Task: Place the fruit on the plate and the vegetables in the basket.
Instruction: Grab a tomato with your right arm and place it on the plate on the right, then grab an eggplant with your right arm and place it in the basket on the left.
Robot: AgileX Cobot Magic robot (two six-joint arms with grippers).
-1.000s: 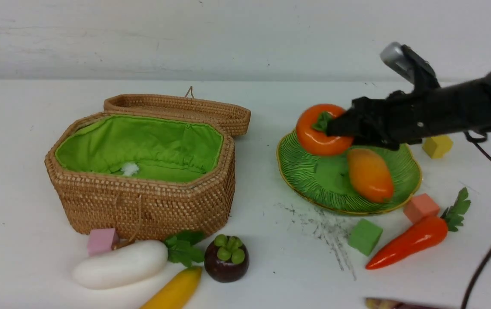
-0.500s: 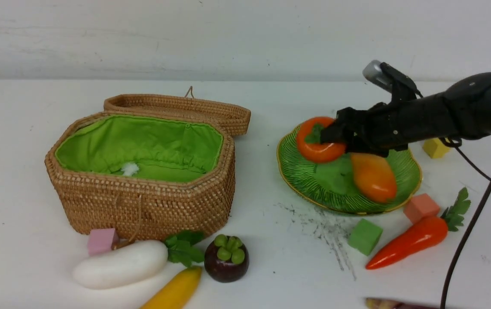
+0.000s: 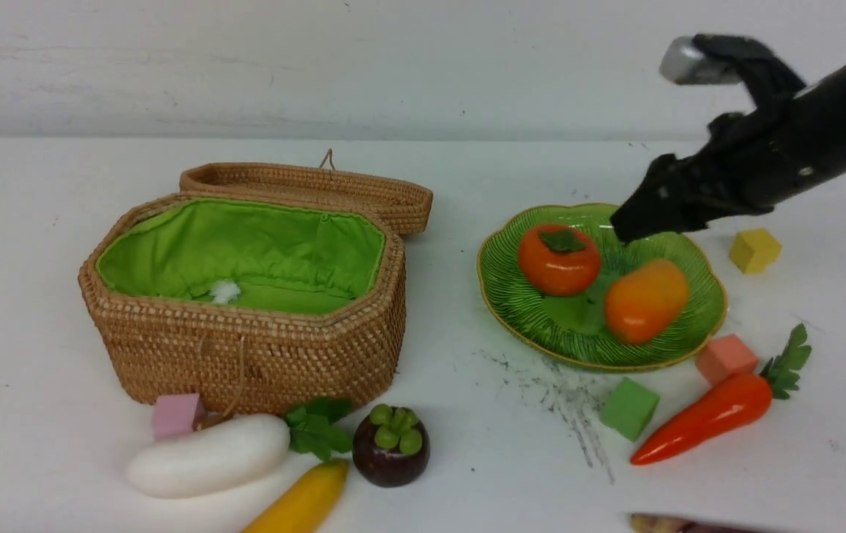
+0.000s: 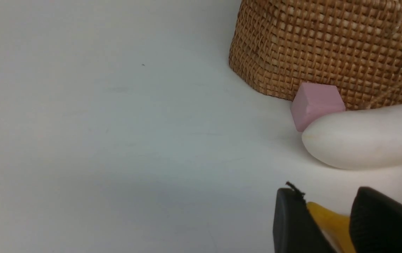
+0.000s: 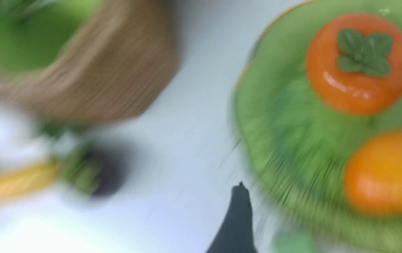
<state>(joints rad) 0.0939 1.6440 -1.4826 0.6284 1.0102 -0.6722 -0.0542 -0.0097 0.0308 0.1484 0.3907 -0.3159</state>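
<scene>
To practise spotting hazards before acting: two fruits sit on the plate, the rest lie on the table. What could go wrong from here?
The carrot lies close between the green cube and the salmon cube, so a grasp there may catch a cube. The mangosteen, banana and radish crowd together by the basket; lifting one could knock another.

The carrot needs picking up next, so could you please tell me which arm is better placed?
Probably the right arm: the right claw hangs open and empty above the plate, on the same side as the carrot. The left claw sits by the banana, far off near the basket.
</scene>
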